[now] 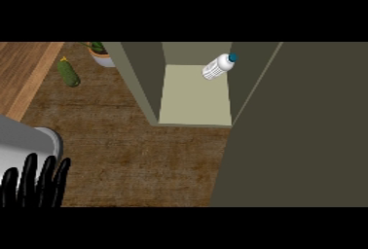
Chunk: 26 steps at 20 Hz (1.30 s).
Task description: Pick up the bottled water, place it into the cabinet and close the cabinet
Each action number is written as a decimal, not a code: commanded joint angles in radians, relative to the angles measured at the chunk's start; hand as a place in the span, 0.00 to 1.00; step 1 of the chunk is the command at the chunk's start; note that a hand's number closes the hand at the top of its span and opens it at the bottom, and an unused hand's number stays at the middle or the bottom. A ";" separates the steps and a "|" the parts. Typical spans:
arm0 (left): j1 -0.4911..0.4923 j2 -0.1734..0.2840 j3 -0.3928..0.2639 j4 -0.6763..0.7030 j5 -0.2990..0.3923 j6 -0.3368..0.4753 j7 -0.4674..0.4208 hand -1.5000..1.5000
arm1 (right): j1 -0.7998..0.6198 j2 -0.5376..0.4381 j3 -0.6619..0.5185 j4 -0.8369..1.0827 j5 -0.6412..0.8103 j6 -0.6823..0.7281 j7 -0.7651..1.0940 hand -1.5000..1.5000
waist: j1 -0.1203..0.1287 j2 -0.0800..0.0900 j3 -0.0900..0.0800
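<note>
Bottled water is already inside the cabinet — lying tilted at the back right of the pale shelf floor, blue cap pointing up toward the rear corner, body against or just beside the right inner wall. Can't tell if it's touching the wall.

Handling, as a judgement: small ribbed white plastic bottle, probably light, stiff enough when full, a bit slick on the smooth parts. It's on its side, so it can roll. If it needs re-seating, take it across the ribbed mid-body, not the cap end. Looks like placement is done though; only the close is left.

Left hand sits at the lower left edge, grey canister above it, fingers straight and pointing up, holding nothing — resting. Right hand isn't in view.

Edges and room:
- Cabinet door is swung open and fills the whole right side, from the right wall of the opening down to the bottom edge. Its free edge runs diagonally, near the middle of the counter.
- Left cabinet wall juts forward; the shelf's front lip is the threshold.
- Broad bare counter between the left hand and the cabinet — room to move there.
- Cucumber and a potted plant sit upper left, well apart from the door's likely swing.
- Wooden strip marks the counter's left edge.

Risk: a door swing could jolt the bottle; it's set well back from the lip, so it should stay in.
</note>
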 commanded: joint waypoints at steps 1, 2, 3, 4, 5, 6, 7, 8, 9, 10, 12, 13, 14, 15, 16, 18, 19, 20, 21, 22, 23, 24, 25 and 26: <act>0.110 0.054 0.089 -0.084 0.078 -0.056 -0.025 0.00 | -0.044 0.052 0.188 -0.026 0.082 0.008 0.012 1.00 | -0.002 -0.011 -0.005; 0.142 0.078 0.086 -0.110 0.082 -0.081 -0.022 0.00 | -0.056 0.066 0.201 -0.042 0.066 0.006 0.051 1.00 | 0.006 -0.011 -0.005; 0.165 0.091 0.141 -0.082 0.119 -0.118 -0.050 0.00 | -0.090 0.090 0.203 -0.013 0.078 -0.004 0.063 1.00 | 0.017 -0.010 -0.007; 0.211 0.061 0.095 -0.082 0.099 -0.119 -0.088 0.00 | -0.065 0.081 0.227 -0.031 0.091 0.001 0.076 1.00 | 0.014 -0.012 -0.006; 0.189 0.103 0.169 -0.118 0.156 -0.139 -0.043 0.00 | -0.115 0.102 0.228 -0.026 0.103 -0.003 0.107 1.00 | 0.020 -0.008 -0.007; 0.263 0.109 0.147 -0.133 0.151 -0.171 -0.074 0.00 | -0.099 0.094 0.199 -0.043 0.060 0.007 0.098 1.00 | 0.028 -0.012 -0.006; 0.252 0.110 0.196 -0.101 0.175 -0.184 -0.085 0.00 | -0.077 0.102 0.242 -0.070 0.086 -0.002 0.127 1.00 | 0.020 -0.012 -0.008; 0.270 0.108 0.165 -0.118 0.153 -0.190 -0.084 0.00 | -0.105 0.111 0.241 -0.044 0.078 0.007 0.135 1.00 | 0.021 -0.010 -0.006; 0.270 0.117 0.228 -0.108 0.207 -0.220 -0.092 0.00 | -0.113 0.110 0.214 -0.053 0.050 0.011 0.161 1.00 | 0.021 -0.008 -0.007; 0.290 0.117 0.227 -0.123 0.203 -0.223 -0.094 0.00 | -0.116 0.131 0.226 -0.039 0.048 0.002 0.166 1.00 | 0.027 -0.008 -0.006; 0.297 0.115 0.231 -0.098 0.212 -0.257 -0.109 0.00 | -0.159 0.160 0.226 -0.002 0.019 0.009 0.202 1.00 | 0.043 -0.004 -0.007; 0.299 0.133 0.264 -0.112 0.221 -0.260 -0.095 0.00 | -0.148 0.184 0.219 -0.044 0.002 -0.014 0.219 1.00 | 0.031 -0.005 -0.007; 0.312 0.120 0.251 -0.111 0.218 -0.270 -0.111 0.00 | -0.175 0.210 0.212 -0.013 -0.009 -0.022 0.228 1.00 | 0.047 -0.004 -0.007; 0.325 0.125 0.265 -0.069 0.220 -0.307 -0.134 0.00 | -0.172 0.209 0.200 -0.014 -0.031 -0.015 0.231 1.00 | 0.037 -0.005 -0.007; 0.350 0.134 0.287 -0.078 0.234 -0.329 -0.143 0.00 | -0.206 0.229 0.189 -0.003 -0.028 -0.027 0.268 1.00 | 0.052 -0.005 -0.008; 0.339 0.141 0.306 -0.065 0.250 -0.365 -0.154 0.00 | -0.270 0.264 0.170 0.000 -0.059 -0.030 0.321 1.00 | 0.050 -0.002 -0.008; 0.409 0.161 0.317 -0.116 0.266 -0.377 -0.136 0.00 | -0.291 0.278 0.148 -0.005 -0.052 -0.046 0.348 1.00 | 0.054 -0.006 -0.007; 0.370 0.147 0.334 -0.090 0.270 -0.369 -0.147 0.00 | -0.352 0.279 0.164 0.054 -0.054 -0.081 0.347 1.00 | 0.052 -0.001 -0.007; 0.404 0.143 0.349 -0.056 0.277 -0.418 -0.185 0.00 | -0.381 0.280 0.127 0.042 -0.086 -0.068 0.383 1.00 | 0.050 -0.005 -0.007; 0.413 0.160 0.365 -0.079 0.298 -0.430 -0.171 0.00 | -0.449 0.281 0.121 0.106 -0.084 -0.120 0.378 1.00 | 0.071 -0.001 -0.007; 0.397 0.166 0.398 -0.078 0.334 -0.429 -0.154 0.00 | -0.478 0.281 0.139 0.113 -0.098 -0.145 0.426 1.00 | 0.034 -0.001 -0.006; 0.438 0.152 0.384 -0.091 0.307 -0.435 -0.169 0.00 | -0.525 0.282 0.149 0.144 -0.111 -0.204 0.426 1.00 | 0.041 -0.003 -0.005; 0.445 0.165 0.412 -0.105 0.336 -0.445 -0.159 0.00 | -0.598 0.283 0.106 0.151 -0.155 -0.221 0.474 1.00 | 0.047 0.000 -0.005; 0.430 0.165 0.423 -0.054 0.340 -0.485 -0.182 0.00 | -0.644 0.283 0.108 0.176 -0.170 -0.258 0.456 1.00 | 0.041 -0.001 -0.005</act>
